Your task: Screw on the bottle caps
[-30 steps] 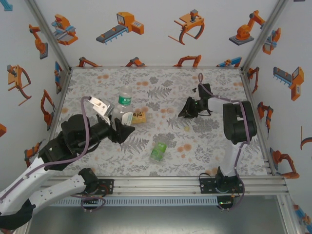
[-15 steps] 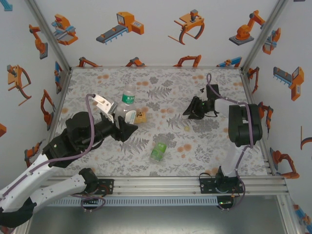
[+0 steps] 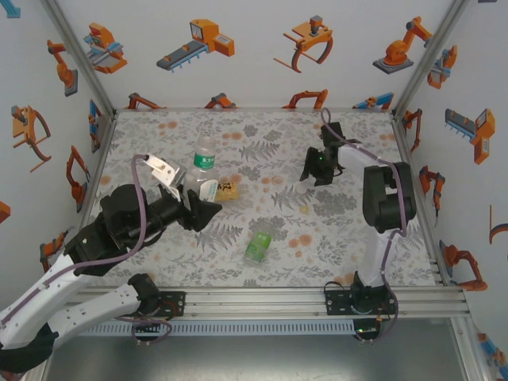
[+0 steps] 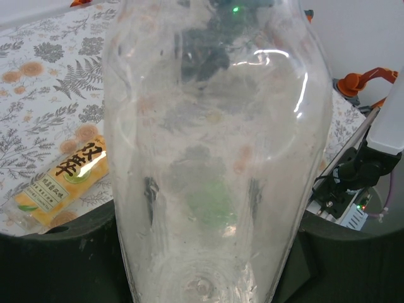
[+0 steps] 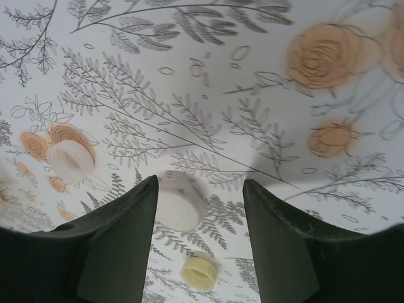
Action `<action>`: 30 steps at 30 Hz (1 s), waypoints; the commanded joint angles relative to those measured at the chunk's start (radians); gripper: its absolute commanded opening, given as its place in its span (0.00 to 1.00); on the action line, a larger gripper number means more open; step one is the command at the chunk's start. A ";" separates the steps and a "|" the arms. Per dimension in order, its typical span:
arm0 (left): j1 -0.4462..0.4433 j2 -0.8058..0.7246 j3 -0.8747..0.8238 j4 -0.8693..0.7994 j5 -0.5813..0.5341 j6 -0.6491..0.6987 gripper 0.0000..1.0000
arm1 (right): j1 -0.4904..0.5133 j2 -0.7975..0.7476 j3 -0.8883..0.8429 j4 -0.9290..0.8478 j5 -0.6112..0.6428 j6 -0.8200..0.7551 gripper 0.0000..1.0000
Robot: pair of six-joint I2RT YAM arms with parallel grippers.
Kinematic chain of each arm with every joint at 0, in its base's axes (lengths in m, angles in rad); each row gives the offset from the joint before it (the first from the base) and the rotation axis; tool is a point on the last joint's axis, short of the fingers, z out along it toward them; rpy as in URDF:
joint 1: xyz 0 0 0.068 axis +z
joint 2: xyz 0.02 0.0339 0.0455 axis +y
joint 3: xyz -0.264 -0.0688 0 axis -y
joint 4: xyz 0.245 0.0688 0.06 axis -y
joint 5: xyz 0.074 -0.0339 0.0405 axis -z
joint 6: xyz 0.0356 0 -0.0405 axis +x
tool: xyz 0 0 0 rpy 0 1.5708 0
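Observation:
My left gripper (image 3: 198, 208) is shut on the base of the clear bottle (image 3: 204, 165) with the green-white band, whose neck points away toward the back. Up close the clear bottle (image 4: 214, 126) stands between the dark fingers (image 4: 57, 252). The amber-yellow bottle (image 3: 227, 191) lies beside it, its label (image 4: 63, 177) visible. The translucent green bottle (image 3: 257, 247) lies near the table's front middle. My right gripper (image 5: 199, 186) hangs open above the table, with a white cap (image 5: 181, 202) next to its left finger. A pale yellowish cap (image 5: 199, 271) lies just nearer, and another white cap (image 5: 71, 159) sits to the left.
The floral tablecloth (image 3: 262, 135) covers the table, boxed in by white walls with orange robot stickers. An aluminium rail (image 3: 317, 298) runs along the near edge. The pale yellowish cap (image 3: 304, 209) lies right of centre, in front of my right gripper (image 3: 311, 168).
My right gripper has moved farther back on the table. My left gripper has shifted slightly with the clear bottle still held.

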 commanded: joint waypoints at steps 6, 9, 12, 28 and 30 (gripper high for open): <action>0.004 -0.032 0.000 0.018 -0.008 -0.018 0.00 | 0.120 0.100 0.180 -0.197 0.188 -0.066 0.55; 0.004 -0.040 -0.002 0.015 -0.009 -0.023 0.00 | 0.152 0.119 0.201 -0.228 0.218 -0.083 0.55; 0.004 -0.048 -0.006 0.013 -0.010 -0.026 0.00 | 0.170 0.121 0.192 -0.240 0.233 -0.087 0.54; 0.004 -0.048 -0.023 0.036 0.002 -0.040 0.00 | 0.207 0.079 0.130 -0.277 0.249 -0.079 0.51; 0.004 -0.051 -0.024 0.034 0.003 -0.041 0.00 | 0.212 0.077 0.130 -0.282 0.250 -0.077 0.51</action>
